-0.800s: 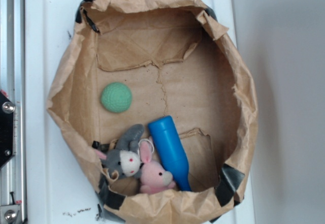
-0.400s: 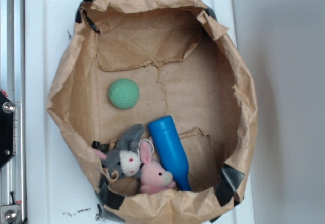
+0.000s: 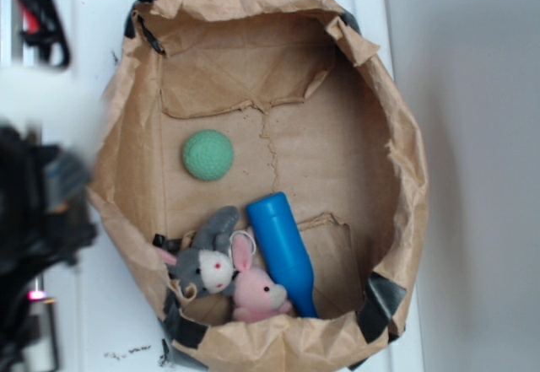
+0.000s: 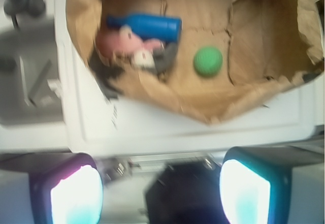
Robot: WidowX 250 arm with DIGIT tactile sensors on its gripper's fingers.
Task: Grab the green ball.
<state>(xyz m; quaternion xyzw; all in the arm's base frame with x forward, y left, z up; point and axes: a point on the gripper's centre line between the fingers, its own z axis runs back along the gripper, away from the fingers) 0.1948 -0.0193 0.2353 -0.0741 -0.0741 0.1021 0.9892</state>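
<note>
- Mint-green knitted ball point(image 3: 207, 154) lies alone on the floor of the paper bag point(image 3: 405, 161), above the plush toys point(image 3: 221, 269) and blue bottle point(image 3: 283, 252).
- Pincer point(image 4: 160, 193) is spread, empty, outside the bag's rim.
- Approach and grasp both remain, I judge.

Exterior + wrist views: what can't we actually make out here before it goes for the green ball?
- Exterior: the arm is a dark motion blur at the left edge; the gripper cannot be made out.
- Wrist: the gripper has fingers apart, tips cut off by the bottom edge.
- Wrist: plush toys blurred together.
- Exterior: blue bottle lower end hidden behind the paper bag rim.
- Green ball: fully visible.
</note>
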